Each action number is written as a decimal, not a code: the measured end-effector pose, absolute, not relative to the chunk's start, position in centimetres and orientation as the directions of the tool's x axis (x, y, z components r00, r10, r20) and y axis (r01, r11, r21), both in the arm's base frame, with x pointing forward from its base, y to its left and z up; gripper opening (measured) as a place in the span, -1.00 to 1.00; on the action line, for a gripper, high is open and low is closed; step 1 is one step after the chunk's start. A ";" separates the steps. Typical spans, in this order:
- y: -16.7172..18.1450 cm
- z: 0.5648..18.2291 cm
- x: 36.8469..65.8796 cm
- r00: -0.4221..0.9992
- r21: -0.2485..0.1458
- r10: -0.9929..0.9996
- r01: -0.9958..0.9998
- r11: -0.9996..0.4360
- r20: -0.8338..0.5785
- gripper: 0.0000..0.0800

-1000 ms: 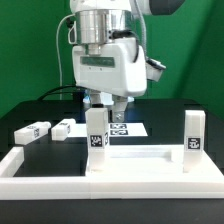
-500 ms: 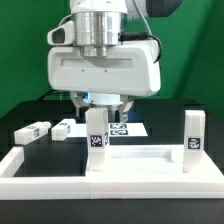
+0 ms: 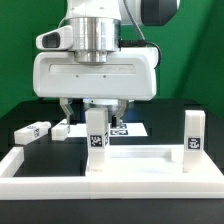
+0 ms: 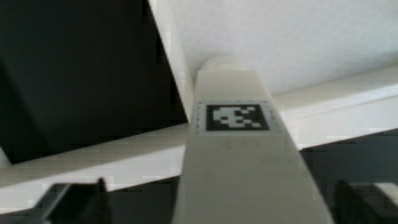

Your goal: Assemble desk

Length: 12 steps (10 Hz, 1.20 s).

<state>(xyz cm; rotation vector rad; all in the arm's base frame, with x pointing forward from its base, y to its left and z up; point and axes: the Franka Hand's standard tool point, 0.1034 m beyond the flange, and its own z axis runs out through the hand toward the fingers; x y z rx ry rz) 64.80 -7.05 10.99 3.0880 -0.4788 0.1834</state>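
Tool (image 3: 94,112) is wide open and holds nothing. It straddles the top of a standing leg (image 3: 96,135). In the wrist view both fingers (image 4: 68,203) sit clear of the leg's sides, so we see no contact yet.

What changed over the last second: the hand has swung round about its vertical axis. It showed us its narrow side before, and now its broad face fills the exterior view. It has also come down, so the fingers now flank the leg instead of hanging above it. The parts themselves have not moved.

Where the desk stands:
- The panel (image 3: 145,158) lies flat on the tabletop (image 3: 60,145), rim up, tucked against the rail (image 3: 30,170).
- The leg under the tool stands upright at the panel's corner on the exterior view's left.
- A second leg (image 3: 192,135) stands upright at the corner on the exterior view's right.
- Two loose legs (image 3: 32,130) (image 3: 62,127) lie on their sides further toward the exterior view's left, well apart from the panel.
- The marker board (image 3: 128,128) lies behind the tool and is not involved.

Our read is that this is alignment for a grip on the standing leg, most likely to seat or twist it into its corner. Whether it is fully home we cannot tell from here. We put the desk at about halfway, with two legs up and two still to fetch. The next move needs a centred squeeze, because an off-centre close could tip the leg or drag the panel off the rail.
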 end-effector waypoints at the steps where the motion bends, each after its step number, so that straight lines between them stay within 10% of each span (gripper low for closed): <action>1: -7.0 11.0 64.8 0.925 -0.015 -0.362 -0.363 -0.932 0.116 0.30; 3: -7.0 10.9 64.8 0.865 -0.032 -0.490 -0.489 -0.871 0.112 -0.28; 7: -7.0 10.8 64.8 0.687 -0.069 -0.720 -0.717 -0.694 0.096 -0.28; 12: -6.7 10.6 64.7 0.024 -0.147 -1.000 -0.989 -0.025 0.009 -0.27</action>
